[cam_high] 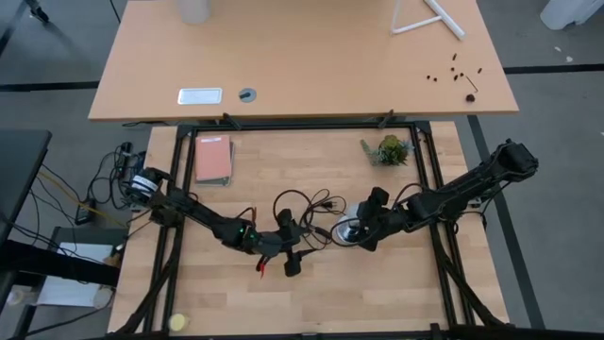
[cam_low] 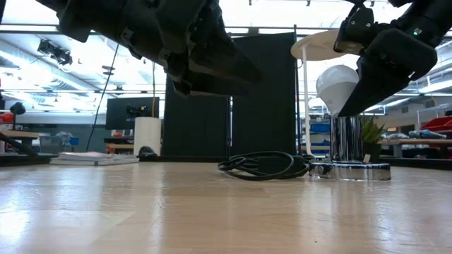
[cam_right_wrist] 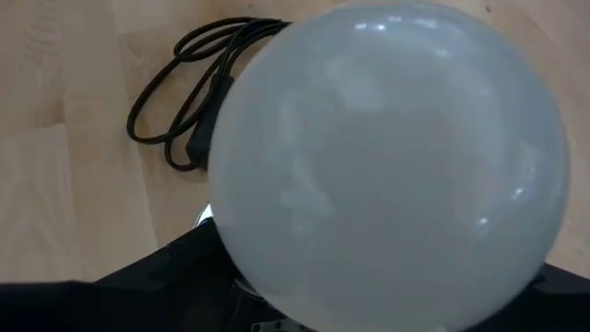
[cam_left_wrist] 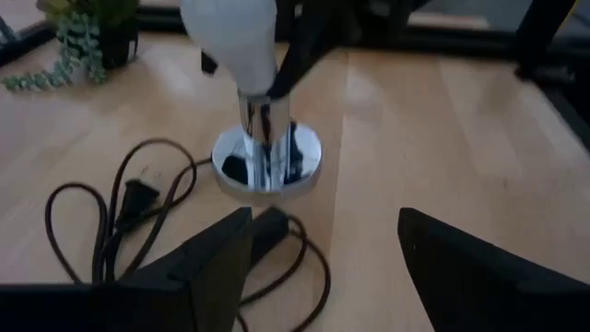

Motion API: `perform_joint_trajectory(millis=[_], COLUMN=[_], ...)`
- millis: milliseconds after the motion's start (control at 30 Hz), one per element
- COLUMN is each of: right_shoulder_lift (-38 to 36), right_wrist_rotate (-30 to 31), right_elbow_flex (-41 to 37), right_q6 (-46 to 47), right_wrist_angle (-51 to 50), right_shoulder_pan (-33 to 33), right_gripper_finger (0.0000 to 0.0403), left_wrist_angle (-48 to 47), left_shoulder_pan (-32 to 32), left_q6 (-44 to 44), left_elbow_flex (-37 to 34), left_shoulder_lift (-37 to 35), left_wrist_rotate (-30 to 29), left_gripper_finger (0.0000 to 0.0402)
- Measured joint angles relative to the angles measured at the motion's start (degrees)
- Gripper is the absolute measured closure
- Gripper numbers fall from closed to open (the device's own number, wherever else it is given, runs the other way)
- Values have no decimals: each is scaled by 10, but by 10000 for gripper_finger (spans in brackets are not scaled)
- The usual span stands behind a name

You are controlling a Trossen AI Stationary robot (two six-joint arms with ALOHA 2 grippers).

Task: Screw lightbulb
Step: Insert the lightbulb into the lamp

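The bulb (cam_right_wrist: 387, 166) fills the right wrist view, nearest its lens, white and round, sitting tilted atop the socket (cam_low: 349, 168), its long axis leaning out of line with the chrome stem below. The right gripper (cam_low: 364, 85) reaches it from above and from about three o'clock in the high view; its fingers stand wide on either side of the glass, and whether they press it or stand just off it cannot be told, so the hold looks loose at best. In the high view the socket (cam_high: 347, 232) lies near the table's middle, with the cord (cam_high: 302, 203) coiled at its nine o'clock. The left gripper (cam_left_wrist: 323, 267) is just beyond that cord, at about eight o'clock of the socket, jaws open and empty, pointing at the stem. The right arm is plainly the nearer one. The coming turn probably depends on the fingers closing square across the bulb's width and twisting about the stem's vertical axis. Farther off, a plant (cam_high: 389, 149) sits at one o'clock and a book (cam_high: 213, 159) at ten.
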Motion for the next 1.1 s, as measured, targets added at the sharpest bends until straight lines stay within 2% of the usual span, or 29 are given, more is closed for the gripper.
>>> perform_joint_trajectory(millis=[600,733,1100], right_shoulder_lift=[0,0,0], right_wrist_rotate=[4,5,1], right_elbow_flex=[0,0,0], right_q6=[7,5,4], right_wrist_angle=[10,17,31], right_shoulder_pan=[1,-1,-5], right_gripper_finger=[87,87,87], left_wrist_angle=[19,23,23], left_shoulder_pan=[1,1,1], left_q6=[6,-26,-25], left_elbow_flex=[0,0,0], left_shoulder_lift=[0,0,0], left_wrist_rotate=[-6,-6,-6], left_gripper_finger=[126,126,126])
